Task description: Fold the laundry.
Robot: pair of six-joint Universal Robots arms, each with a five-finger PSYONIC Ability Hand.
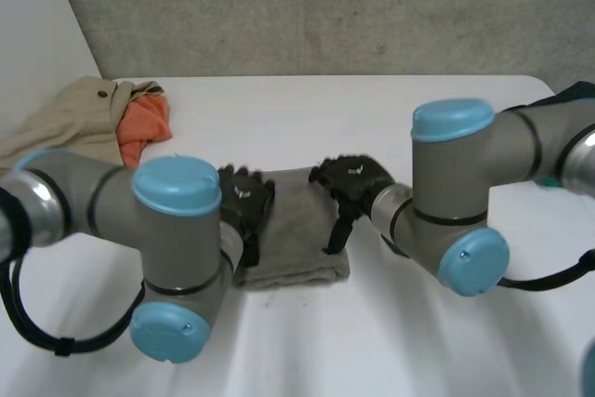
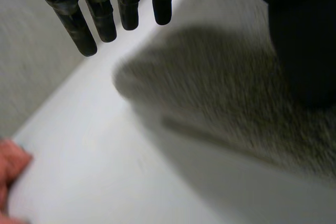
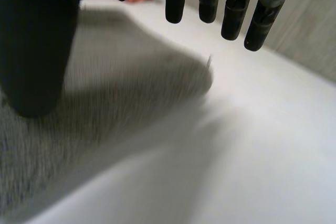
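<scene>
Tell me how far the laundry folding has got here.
Done: the grey cloth lies folded on the table. In hand: the left hand and right hand are over its opposite sides, fingers straight, gripping nothing. Left: the beige garment and orange cloth lie heaped, unfolded.

Soft, diffuse light, white table (image 1: pixel 390 118) evenly bright, grey wall (image 1: pixel 325 6) behind it dimmer, grey cloth (image 1: pixel 297 230) dull and matte

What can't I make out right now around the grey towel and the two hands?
1. Head view: the left arm and left hand cover the grey towel's left edge, so its fold there is hidden.
2. Right wrist view: whether the right hand's thumb touches the towel or hovers cannot be told.
3. Head view: a dark teal thing behind the right arm is cut off by the edge; unidentifiable.
</scene>
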